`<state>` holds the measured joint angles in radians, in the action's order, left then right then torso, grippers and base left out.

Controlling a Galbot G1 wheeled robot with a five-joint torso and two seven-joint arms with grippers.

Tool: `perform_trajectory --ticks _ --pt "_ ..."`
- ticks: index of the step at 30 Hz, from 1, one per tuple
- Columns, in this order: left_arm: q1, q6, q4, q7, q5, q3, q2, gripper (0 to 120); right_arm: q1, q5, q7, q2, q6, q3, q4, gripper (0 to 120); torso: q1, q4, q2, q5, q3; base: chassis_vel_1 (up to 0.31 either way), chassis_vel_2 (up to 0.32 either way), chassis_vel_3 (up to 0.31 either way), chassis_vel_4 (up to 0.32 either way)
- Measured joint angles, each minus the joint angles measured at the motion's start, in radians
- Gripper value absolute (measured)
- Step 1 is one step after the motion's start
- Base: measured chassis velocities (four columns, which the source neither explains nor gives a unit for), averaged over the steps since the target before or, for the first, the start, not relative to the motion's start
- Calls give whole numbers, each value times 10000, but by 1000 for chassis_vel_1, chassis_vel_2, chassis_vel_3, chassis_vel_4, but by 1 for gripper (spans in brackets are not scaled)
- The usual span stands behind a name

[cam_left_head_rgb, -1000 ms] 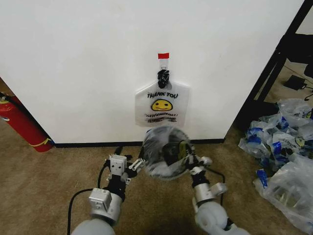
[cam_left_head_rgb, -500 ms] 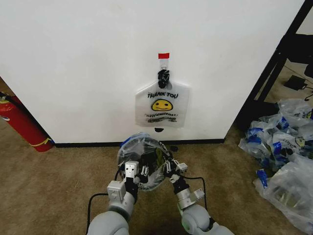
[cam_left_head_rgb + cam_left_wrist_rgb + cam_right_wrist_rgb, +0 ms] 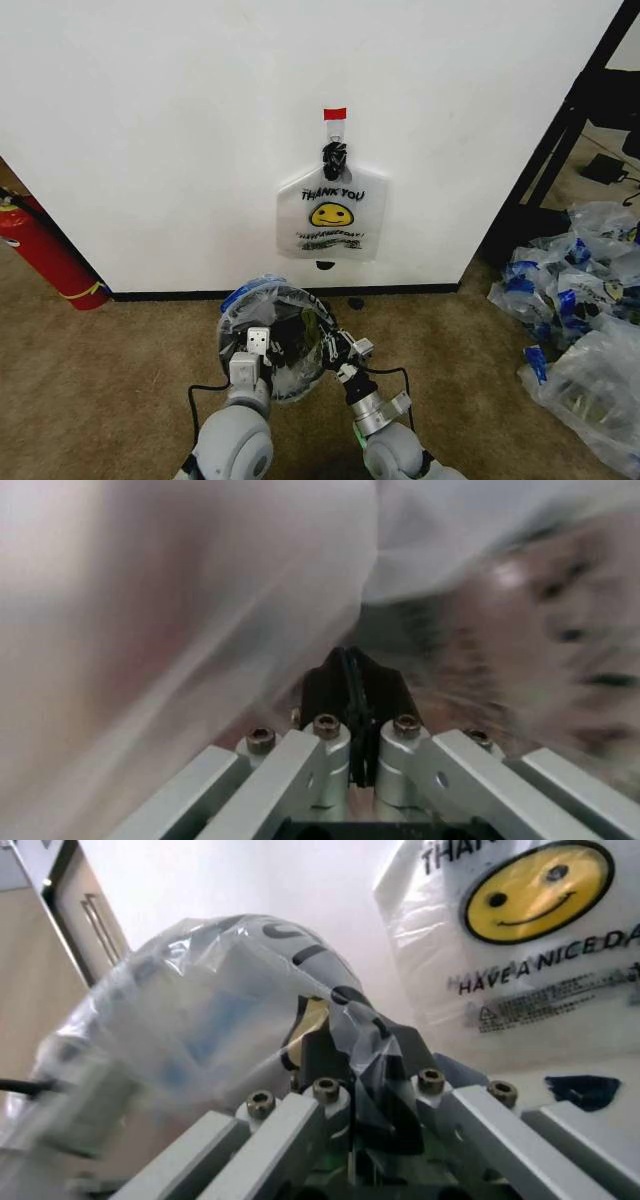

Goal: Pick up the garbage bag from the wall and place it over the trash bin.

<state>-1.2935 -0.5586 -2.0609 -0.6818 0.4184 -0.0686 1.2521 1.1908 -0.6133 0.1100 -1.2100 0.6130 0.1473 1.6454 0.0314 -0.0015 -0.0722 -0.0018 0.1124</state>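
I hold the garbage bag (image 3: 268,335) with my right gripper, low over the carpet (image 3: 90,380) near the wall's (image 3: 150,130) black baseboard (image 3: 180,295); my left gripper (image 3: 258,352) has its jaws shut on nothing inside the bag, and my right gripper (image 3: 335,352) is clamped on a fold of it. The plastic looks thin, light, limp and slippery, so I judge the hem by the blue patches the safest grip; the same-print bag (image 3: 331,213) hangs from its hook on the wall.
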Motion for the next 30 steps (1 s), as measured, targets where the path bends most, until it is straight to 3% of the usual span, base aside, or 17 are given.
perform_trajectory --ticks 3,16,30 --pt "487 -5 638 -544 -8 244 126 0 236 -114 247 163 0 6 299 1 0 -2 0 0 0 0 0 0 0" --pt "1662 -154 1580 -790 30 773 79 0 595 -223 896 472 -6 -69 723 1 0 0 0 1 0 0 0 0 0" --pt "1894 -134 1840 -648 281 691 -548 0 694 -241 671 545 -12 -439 723 1 0 1 0 0 0 0 0 0 0"
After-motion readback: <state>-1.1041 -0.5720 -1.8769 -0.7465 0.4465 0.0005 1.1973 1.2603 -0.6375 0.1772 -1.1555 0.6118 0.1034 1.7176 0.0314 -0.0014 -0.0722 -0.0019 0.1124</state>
